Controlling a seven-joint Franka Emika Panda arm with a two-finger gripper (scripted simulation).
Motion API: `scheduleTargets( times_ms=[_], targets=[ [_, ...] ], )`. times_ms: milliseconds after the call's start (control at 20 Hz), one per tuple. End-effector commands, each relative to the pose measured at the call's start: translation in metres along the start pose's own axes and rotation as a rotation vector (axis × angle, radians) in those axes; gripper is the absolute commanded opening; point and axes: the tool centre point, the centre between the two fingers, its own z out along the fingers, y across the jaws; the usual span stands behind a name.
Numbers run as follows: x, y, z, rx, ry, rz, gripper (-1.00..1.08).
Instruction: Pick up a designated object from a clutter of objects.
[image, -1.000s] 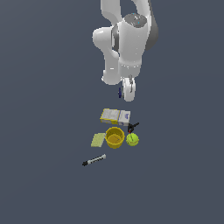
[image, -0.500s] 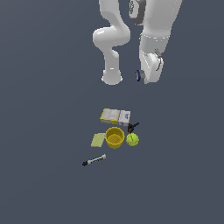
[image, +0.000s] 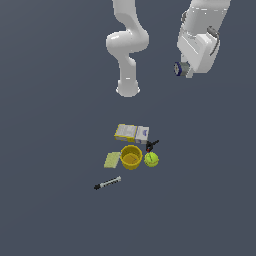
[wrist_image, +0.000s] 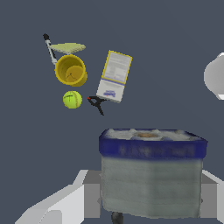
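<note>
My gripper is high above the floor, up and toward the exterior view's right of the clutter. It is shut on the designated object, a wide, blocky item with a dark-blue rim and a whitish body. In the wrist view the object fills the foreground between the grey fingers. The rest of the clutter lies far below: yellow cup, green tennis ball, black clamp, pale-green sponge, black-and-grey marker and flat yellow box.
The arm's white base stands behind the clutter. In the wrist view I see the cup, ball, clamp, box, sponge and marker on the dark grey floor.
The gripper has risen and swung toward the exterior view's right, carrying the blue and whitish item. The clutter on the floor has not moved.
</note>
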Motion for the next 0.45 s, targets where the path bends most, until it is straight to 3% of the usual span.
scheduleTargets(
  times_ms=[0,400],
  targets=[
    [-0.008,0.0,-0.01,-0.001,-0.001,0.001,-1.0],
    [-0.019,-0.001,-0.022,-0.001,-0.001,0.001,-1.0]
  ],
)
